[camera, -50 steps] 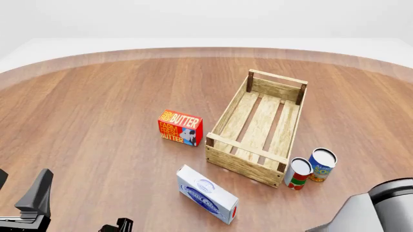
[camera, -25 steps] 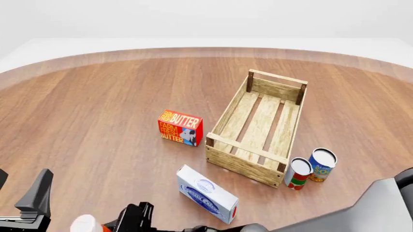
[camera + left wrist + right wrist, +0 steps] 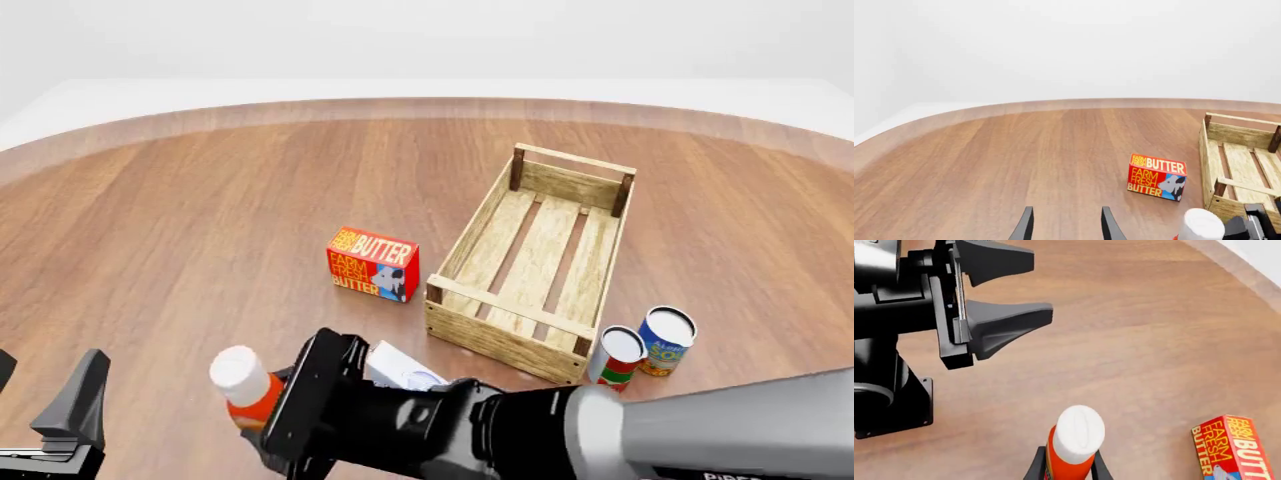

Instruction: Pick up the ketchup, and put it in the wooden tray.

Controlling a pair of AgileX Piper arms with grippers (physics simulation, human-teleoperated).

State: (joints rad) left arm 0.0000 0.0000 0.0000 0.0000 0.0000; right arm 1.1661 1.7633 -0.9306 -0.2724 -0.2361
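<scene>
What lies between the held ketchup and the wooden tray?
In the front view, the white-and-blue box, partly hidden by the right arm, lies between the ketchup and the wooden tray.

One wooden tray [image 3: 534,275] is sitting on the table [image 3: 200,220]. Two cans [image 3: 643,348] are standing just beside the tray's near right corner. One butter box [image 3: 372,264] is lying left of the tray. One white box [image 3: 400,368] is showing near the tray's near end. One ketchup [image 3: 248,387] bottle is showing
</scene>
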